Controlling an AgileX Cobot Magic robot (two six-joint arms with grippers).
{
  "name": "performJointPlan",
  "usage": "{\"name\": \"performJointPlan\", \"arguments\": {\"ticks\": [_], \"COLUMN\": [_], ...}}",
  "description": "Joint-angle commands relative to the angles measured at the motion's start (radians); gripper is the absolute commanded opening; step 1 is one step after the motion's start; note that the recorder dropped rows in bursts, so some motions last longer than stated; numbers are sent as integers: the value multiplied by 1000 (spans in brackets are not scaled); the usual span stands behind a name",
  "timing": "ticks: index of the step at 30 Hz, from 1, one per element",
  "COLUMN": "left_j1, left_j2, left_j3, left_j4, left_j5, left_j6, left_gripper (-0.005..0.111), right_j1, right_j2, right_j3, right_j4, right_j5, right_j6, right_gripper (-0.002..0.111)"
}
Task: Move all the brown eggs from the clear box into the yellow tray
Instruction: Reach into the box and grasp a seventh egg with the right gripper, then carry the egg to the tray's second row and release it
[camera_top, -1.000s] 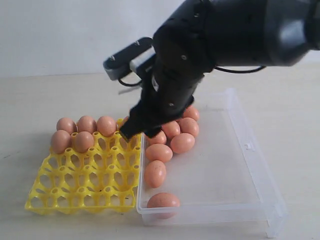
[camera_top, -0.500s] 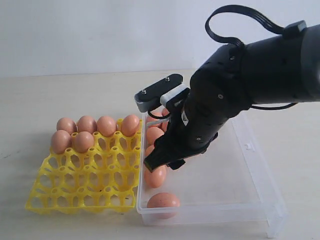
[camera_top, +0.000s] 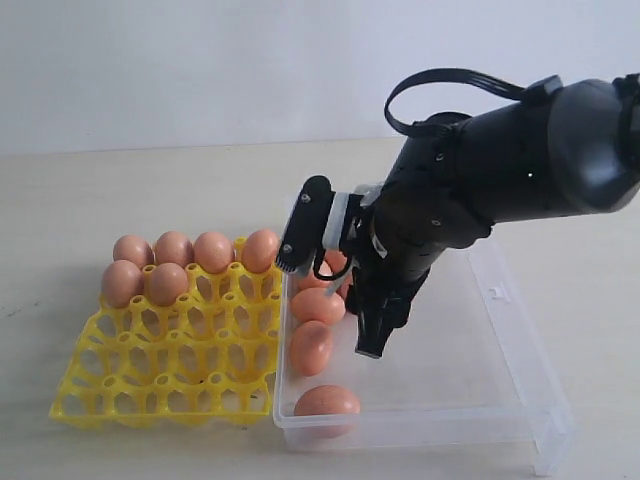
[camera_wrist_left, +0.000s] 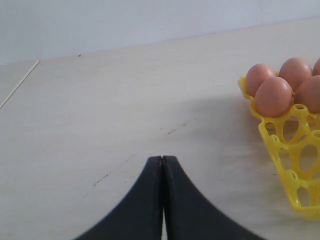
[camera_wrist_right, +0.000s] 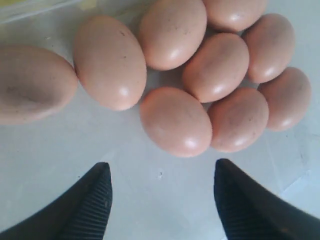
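The yellow tray (camera_top: 165, 370) lies on the left and holds several brown eggs (camera_top: 173, 247) in its two back rows. Beside it on the right, the clear box (camera_top: 420, 428) holds more brown eggs (camera_top: 318, 305) along its left side. My right gripper (camera_top: 370, 340) hangs open inside the box, just right of those eggs. In the right wrist view the right gripper (camera_wrist_right: 162, 170) is empty, with a cluster of eggs (camera_wrist_right: 175, 121) just beyond its tips. My left gripper (camera_wrist_left: 162, 160) is shut and empty over bare table, left of the tray corner (camera_wrist_left: 287, 150).
The right arm's black body (camera_top: 500, 170) and its cable loop (camera_top: 450, 75) hang over the back of the box. A pale tabletop (camera_top: 80, 190) surrounds the tray and box. A white wall (camera_top: 200, 70) stands behind.
My right gripper left an egg in the tray's back row, then swung right and down into the box. It now hangs open by the loose eggs.
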Motion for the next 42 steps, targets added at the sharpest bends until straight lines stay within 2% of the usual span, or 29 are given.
{"name": "performJointPlan", "arguments": {"ticks": [1,16,20,23,25,26,27,33,35,37,40,42], "left_j1": [-6,-6,-6,-6,-6,-6,-6,-6,-6,-6,-6,-6], "left_j2": [-6,-6,-6,-6,-6,-6,-6,-6,-6,-6,-6,-6], "left_j3": [-4,-4,-4,-4,-4,-4,-4,-4,-4,-4,-4,-4], "left_j4": [-2,-2,-2,-2,-2,-2,-2,-2,-2,-2,-2,-2], "left_j5": [-9,-9,-9,-9,-9,-9,-9,-9,-9,-9,-9,-9], "left_j6": [-5,-5,-5,-5,-5,-5,-5,-5,-5,-5,-5,-5], "left_gripper": [0,0,0,0,0,0,0,0,0,0,0,0], "right_j1": [-10,-33,-33,-33,-33,-33,-33,-33,-33,-33,-13,22], "right_j2": [32,173,210,225,225,225,220,133,42,-52,-115,-75], "right_j3": [1,-102,-138,-159,-161,-161,-161,-141,-106,-58,41,49], "right_j4": [-12,-51,-53,-53,-53,-46,-43,-41,-37,36,363,411], "right_j5": [-64,-64,-17,27,29,32,32,18,-28,-187,-688,-844], "right_j6": [-64,-80,-80,-78,-73,-67,-57,21,79,131,129,137], "right_gripper": [58,58,55,39,21,7,0,0,0,0,0,0]}}
